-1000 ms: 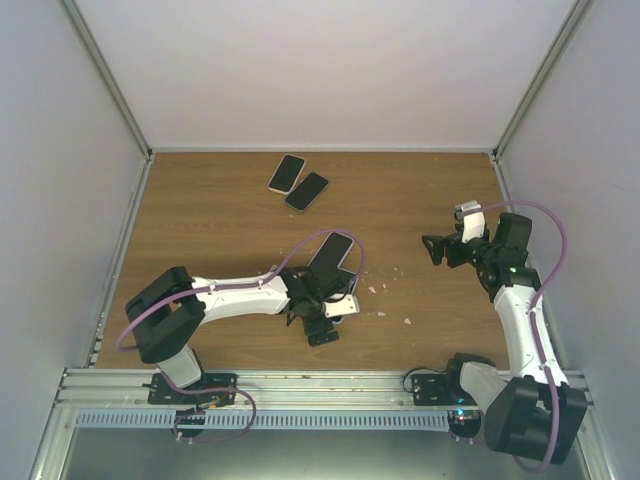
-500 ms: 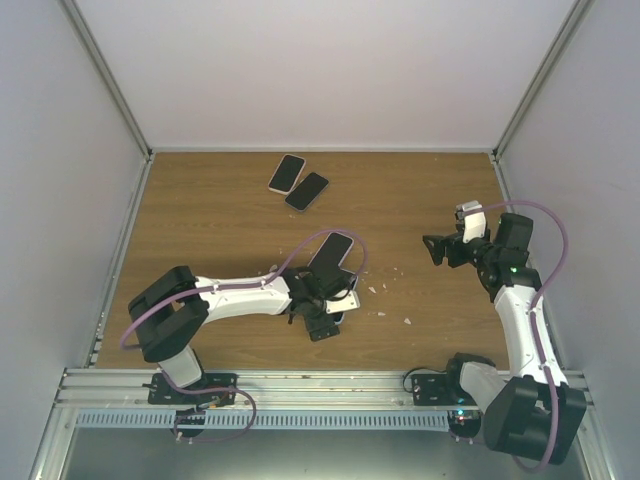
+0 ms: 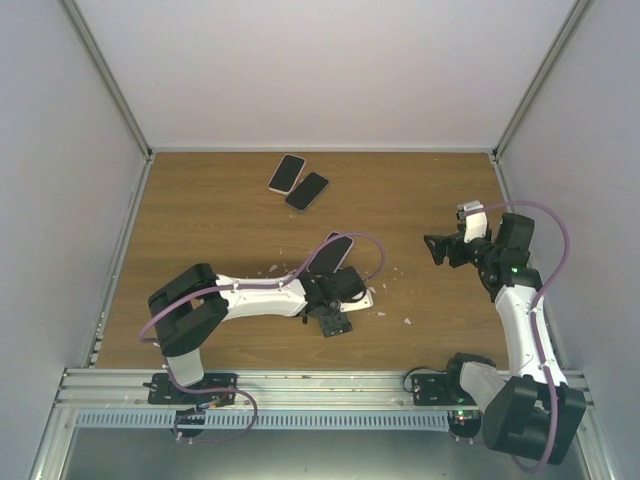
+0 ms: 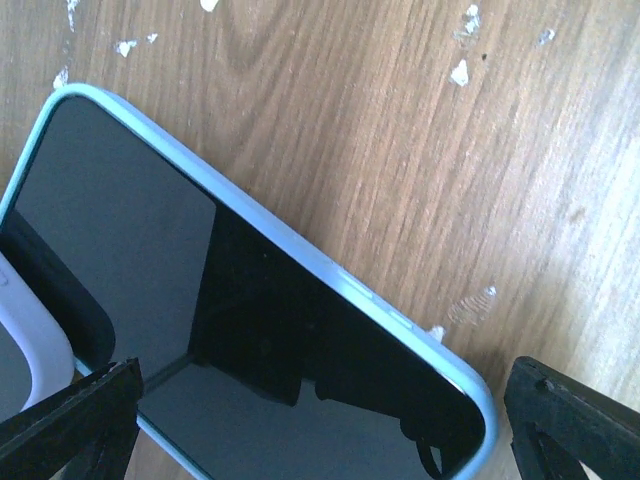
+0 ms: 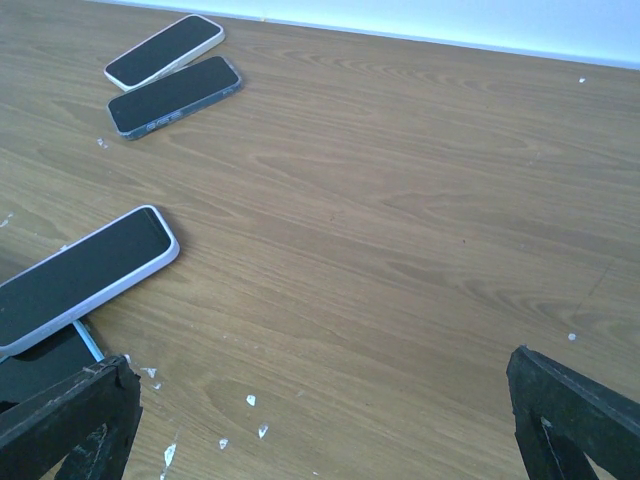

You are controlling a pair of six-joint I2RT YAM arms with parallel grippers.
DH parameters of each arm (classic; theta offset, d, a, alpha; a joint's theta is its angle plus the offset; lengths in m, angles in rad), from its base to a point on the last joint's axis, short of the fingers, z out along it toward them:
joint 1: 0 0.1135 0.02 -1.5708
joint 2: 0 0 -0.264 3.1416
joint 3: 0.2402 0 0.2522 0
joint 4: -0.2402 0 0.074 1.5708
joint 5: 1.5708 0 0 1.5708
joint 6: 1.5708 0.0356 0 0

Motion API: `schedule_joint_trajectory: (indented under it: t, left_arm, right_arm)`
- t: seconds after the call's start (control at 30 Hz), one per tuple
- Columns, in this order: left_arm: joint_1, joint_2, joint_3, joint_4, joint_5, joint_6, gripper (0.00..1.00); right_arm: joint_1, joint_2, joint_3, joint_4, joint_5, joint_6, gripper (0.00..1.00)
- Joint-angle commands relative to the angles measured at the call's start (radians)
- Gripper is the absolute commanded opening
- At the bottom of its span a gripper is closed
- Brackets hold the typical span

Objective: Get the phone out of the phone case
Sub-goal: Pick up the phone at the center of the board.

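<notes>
**A:** Holding the jaws of the left gripper (image 4: 320, 405) spread wide, clasping nothing. Seeing both dark fingers (image 4: 70, 420) at the bottom corners of the left wrist view?

**B:** Seeing them, yes. Hanging low over the phone (image 4: 250, 330), and straddling it. Lying face up in its pale blue case (image 4: 340, 275), flat on the wooden table (image 4: 400, 120). Not managing to tell whether touching or just above.

**A:** Noticing the white-cased phone (image 4: 25, 335) at the left edge?

**B:** Yes, resting across one end of the blue-cased one. Showing the same overlap in the right wrist view.

**A:** And looking at the right gripper (image 3: 433, 248)?

**B:** Gaping just as wide, gripping nothing. Hovering above the table on the right side, well apart from the blue-cased phone, pointing toward bare table.

**A:** Spotting anything farther out?

**B:** Lying side by side near the back wall: a white-edged phone (image 3: 287, 173) and a dark-edged phone (image 3: 307, 191). Also dotting the wood near the left gripper, some pale flecks (image 3: 407, 321).
</notes>
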Motion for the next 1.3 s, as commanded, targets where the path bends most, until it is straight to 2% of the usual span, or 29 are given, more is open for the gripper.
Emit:
schedule_joint_trajectory:
  t: [0.0,0.17,0.47,0.63,0.9,1.07,1.27]
  left_arm:
    - [-0.011,0.036,0.042,0.053,-0.036,-0.014,0.99]
    - [-0.011,0.065,0.025,0.059,-0.079,-0.011,0.99]
    - [0.059,-0.050,-0.104,0.033,-0.092,0.003,0.99]
    - [0.113,-0.081,-0.149,0.008,-0.050,-0.010,0.99]
    - [0.249,-0.047,-0.093,-0.056,0.128,-0.039,0.99]
    - [0.257,0.004,-0.050,-0.065,0.188,-0.054,0.99]
    - [0.262,0.065,-0.005,-0.049,0.195,-0.050,0.99]
  right_arm:
    - [-0.010,-0.013,-0.011,0.031,-0.011,-0.018,1.00]
    - [-0.012,-0.013,-0.013,0.032,-0.008,-0.016,1.00]
    - [-0.016,-0.014,-0.013,0.032,-0.010,-0.016,1.00]
    - [-0.016,-0.016,-0.012,0.032,-0.008,-0.016,1.00]
    - [-0.018,-0.019,-0.014,0.032,-0.008,-0.015,1.00]
    - [-0.021,-0.021,-0.015,0.032,-0.004,-0.014,1.00]
    - [-0.025,-0.024,-0.016,0.034,-0.001,-0.012,0.99]
